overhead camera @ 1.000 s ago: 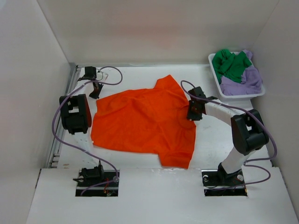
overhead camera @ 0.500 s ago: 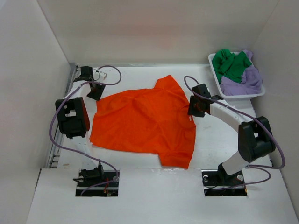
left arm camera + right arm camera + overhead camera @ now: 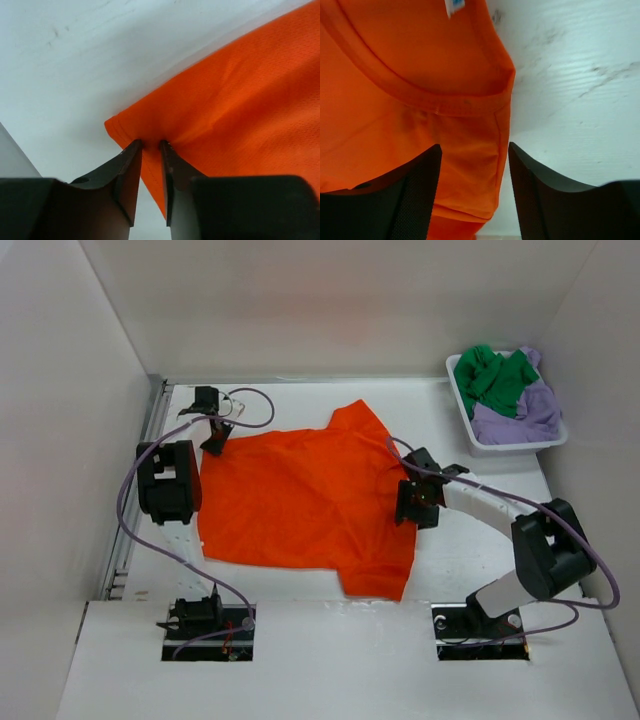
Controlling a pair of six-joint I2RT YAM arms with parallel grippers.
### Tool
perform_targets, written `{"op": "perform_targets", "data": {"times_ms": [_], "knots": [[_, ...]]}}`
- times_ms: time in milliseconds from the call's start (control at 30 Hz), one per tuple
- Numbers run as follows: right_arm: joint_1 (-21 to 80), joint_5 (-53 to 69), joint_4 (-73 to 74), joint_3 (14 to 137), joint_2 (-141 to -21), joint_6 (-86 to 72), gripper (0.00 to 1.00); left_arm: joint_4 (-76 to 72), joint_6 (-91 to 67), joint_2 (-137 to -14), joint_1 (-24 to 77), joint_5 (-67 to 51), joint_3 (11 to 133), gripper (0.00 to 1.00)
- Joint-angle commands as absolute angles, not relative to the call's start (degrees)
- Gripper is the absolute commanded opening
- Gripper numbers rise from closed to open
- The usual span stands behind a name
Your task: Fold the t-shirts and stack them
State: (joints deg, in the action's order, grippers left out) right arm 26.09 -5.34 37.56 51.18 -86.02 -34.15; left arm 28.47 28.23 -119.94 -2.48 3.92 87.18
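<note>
No words, numbers, brand names or signs can be read in any view. The only label is a small white tag with a patch of blue (image 3: pixel 455 6). It sits inside the neck opening of the orange t-shirt (image 3: pixel 395 65), at the very top of the right wrist view. The picture's edge cuts it off, and any print on it is too blurred to make out.

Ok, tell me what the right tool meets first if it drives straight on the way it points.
The orange t-shirt, at its collar; the right tool hangs open just over it, though depth is unclear.
</note>
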Motion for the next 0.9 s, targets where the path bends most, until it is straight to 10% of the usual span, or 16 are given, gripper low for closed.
{"op": "perform_targets", "data": {"times_ms": [0,200,333,600,700,867], "knots": [[27.72,-1.32,37.62,50.36,-88.23,-37.35,0.60,25.85,28.30,-122.43,-0.84,5.45,88.33,0.16],[28.61,-2.02,36.74,54.31,-94.39,-36.13,0.09,22.42,27.42,-124.18,-1.36,7.47,92.62,0.11],[25.45,-2.90,34.99,59.40,-97.64,-33.41,0.01,20.57,26.90,-127.96,-2.94,9.66,100.00,0.11],[20.44,-5.18,32.62,74.16,-106.60,-29.27,0.14,20.13,26.46,-134.65,-4.44,12.30,115.21,0.31],[19.29,-5.54,31.20,76.37,-106.71,-28.83,0.29,20.04,25.40,-131.85,-5.58,12.57,115.85,0.61],[19.55,-9.75,29.88,68.84,-95.57,-29.88,0.56,22.05,24.61,-115.97,-9.79,8.19,102.43,0.69]]}}
